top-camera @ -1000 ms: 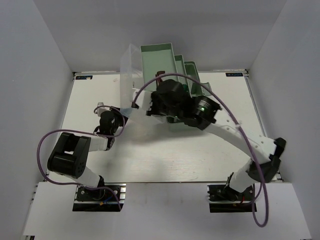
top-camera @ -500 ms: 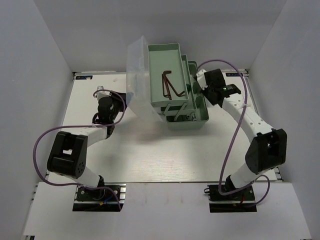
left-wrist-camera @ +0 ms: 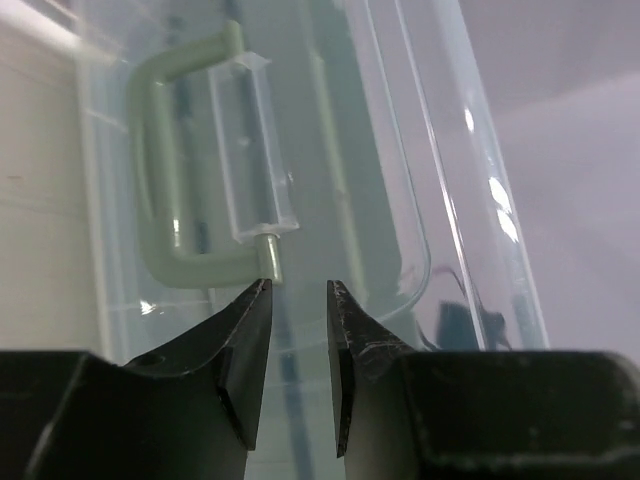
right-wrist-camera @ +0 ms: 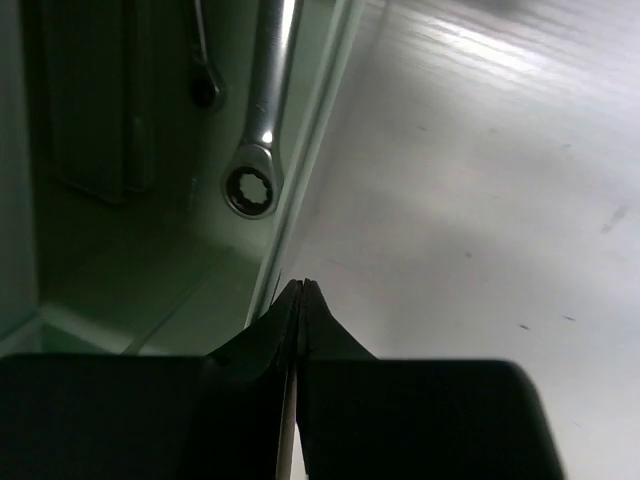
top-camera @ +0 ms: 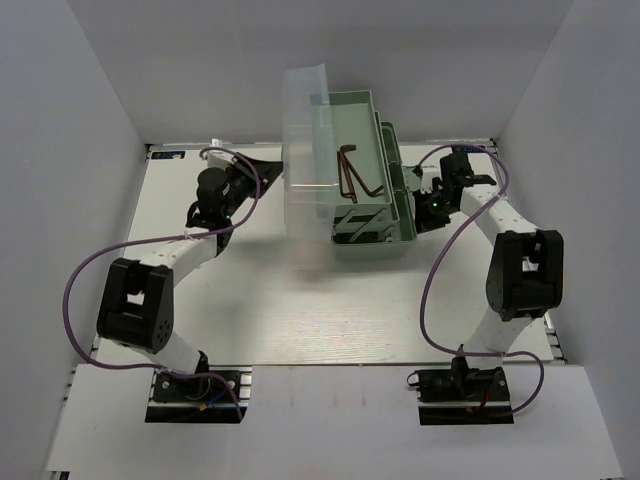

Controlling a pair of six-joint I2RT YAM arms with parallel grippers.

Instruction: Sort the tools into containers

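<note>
right gripper [right-wrist-camera: 301, 290] has swung off the toolbox [top-camera: 370, 246] to its right wall, pinched closed, empty; left gripper [left-wrist-camera: 298, 288], narrow gap, empty, just short of lid handle [left-wrist-camera: 158, 180]; hex keys [top-camera: 352, 176] in top tray [top-camera: 362, 120], wrench [right-wrist-camera: 262, 120] lying just inside that wall, so sorting likely done.

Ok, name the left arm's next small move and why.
Probably nudge the left gripper forward against the clear lid to tip it shut: its jaws sit slightly apart right at the raised lid's handle, and hex keys already lie in the tray.

readable text: none | blue stickers [top-camera: 166, 154] on table [top-camera: 300, 320] corners: too small to read
</note>
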